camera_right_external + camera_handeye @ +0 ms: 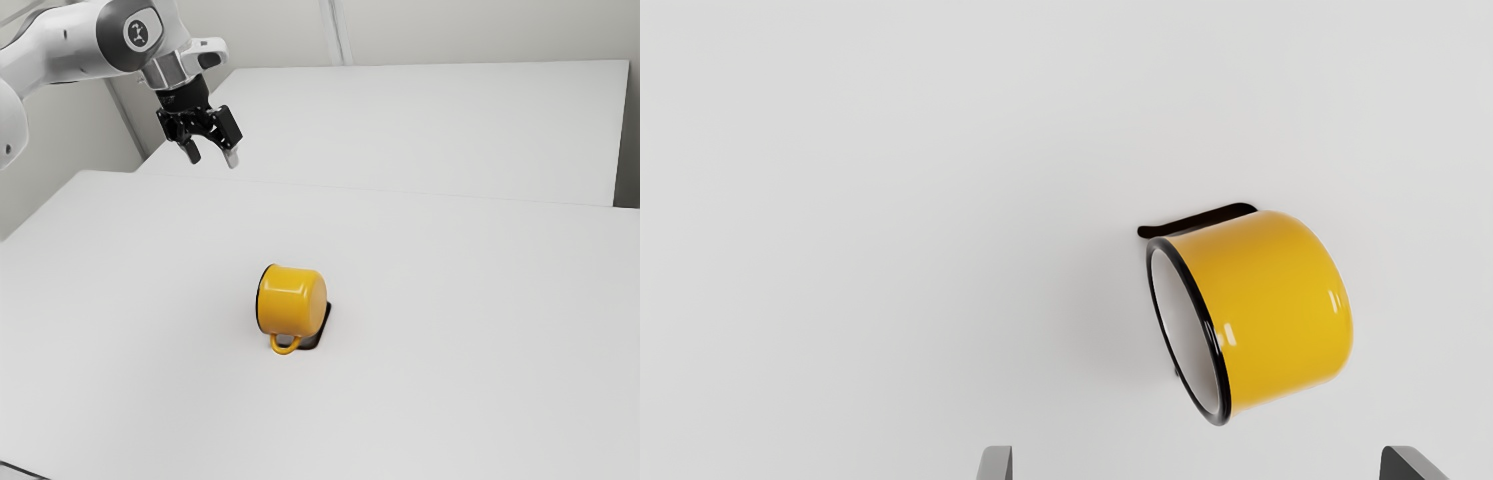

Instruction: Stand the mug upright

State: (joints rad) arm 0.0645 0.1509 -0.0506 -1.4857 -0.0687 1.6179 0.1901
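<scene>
White table [450, 370] is spread nearest the exterior camera, crossed at its far side by the arm [70, 45]. The gripper [212, 157] is held above it, well apart from the mug, its fingers parted and nothing gripped. On the tabletop the yellow mug [291, 302] is laid on its side, so uprightness is not achieved; grasping, turning and release are judged to be left. Its black rim [1220, 347] is faced toward the exterior view's left.
</scene>
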